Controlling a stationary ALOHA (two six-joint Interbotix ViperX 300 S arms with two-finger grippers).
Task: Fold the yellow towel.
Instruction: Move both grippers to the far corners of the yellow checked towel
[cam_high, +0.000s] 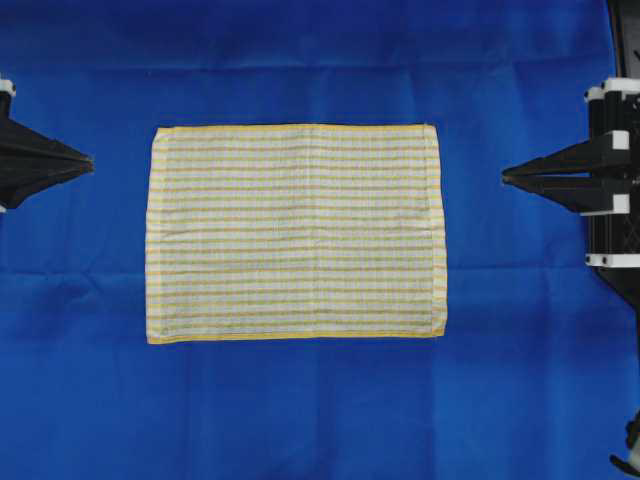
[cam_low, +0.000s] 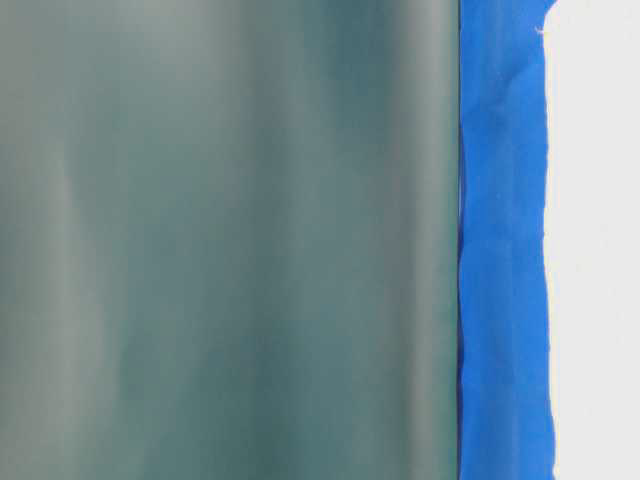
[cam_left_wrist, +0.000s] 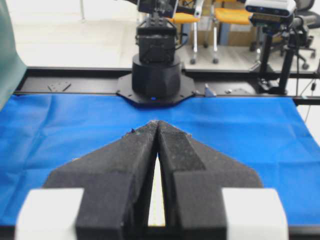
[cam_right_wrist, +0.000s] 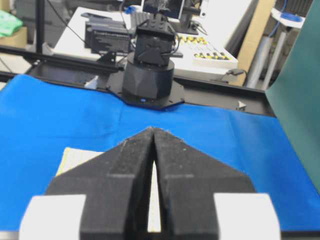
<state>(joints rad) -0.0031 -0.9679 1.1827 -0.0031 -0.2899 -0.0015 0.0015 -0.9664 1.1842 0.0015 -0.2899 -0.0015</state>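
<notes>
Overhead: yellow towel (cam_high: 296, 233) flat and unfolded, centred on blue cloth (cam_high: 300, 410), all four hemmed edges exposed. Left gripper (cam_high: 88, 159) and right gripper (cam_high: 506, 175) well apart from short edges, tips pinched together, empty.

Table-level: blurred green sheet (cam_low: 230, 240), blue strip beside it.

Left wrist: fingers (cam_left_wrist: 135, 155) meeting at tips.

Right wrist: towel corner beside closed fingers (cam_right_wrist: 180, 165).

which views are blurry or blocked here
Table-level view: mostly blocked by a smeared, out-of-focus grey-green sheet. Both wrist views: the near black foam-padded left gripper and right gripper look soft. Overhead view: evenly lit, the yellow-striped woven towel sharp.
</notes>
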